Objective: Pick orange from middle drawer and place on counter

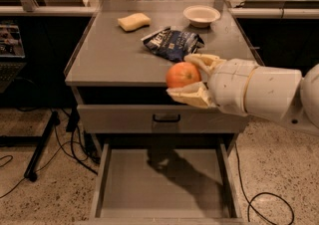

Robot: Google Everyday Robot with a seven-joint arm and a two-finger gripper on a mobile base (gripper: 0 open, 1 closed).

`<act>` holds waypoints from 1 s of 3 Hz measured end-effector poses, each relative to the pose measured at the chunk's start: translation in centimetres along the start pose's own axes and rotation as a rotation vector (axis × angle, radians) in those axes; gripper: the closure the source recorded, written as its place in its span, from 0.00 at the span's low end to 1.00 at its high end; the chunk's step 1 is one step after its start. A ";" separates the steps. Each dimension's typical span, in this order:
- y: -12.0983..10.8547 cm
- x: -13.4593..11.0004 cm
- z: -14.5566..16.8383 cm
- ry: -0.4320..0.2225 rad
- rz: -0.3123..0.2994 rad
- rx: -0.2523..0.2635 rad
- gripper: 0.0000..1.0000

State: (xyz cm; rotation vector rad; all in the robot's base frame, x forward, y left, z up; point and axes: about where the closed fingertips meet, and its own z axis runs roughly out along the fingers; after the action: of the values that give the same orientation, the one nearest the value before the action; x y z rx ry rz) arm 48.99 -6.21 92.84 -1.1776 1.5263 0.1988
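The middle drawer (124, 189) stands open low down, its flat floor carrying the arm's shadow. A white bowl (201, 16) sits on the counter (114, 55); its contents are hard to make out. The arm reaches in from the right at counter height. The gripper (182, 77) is clamped on the orange (182, 73), one finger above and one below, at the counter's front edge, well above the drawer.
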 end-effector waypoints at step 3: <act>-11.0 4.6 -1.7 -0.038 0.177 0.270 1.00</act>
State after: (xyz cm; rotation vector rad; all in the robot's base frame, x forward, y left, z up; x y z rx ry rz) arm 56.78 -15.22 94.67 -0.8232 1.5691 0.1271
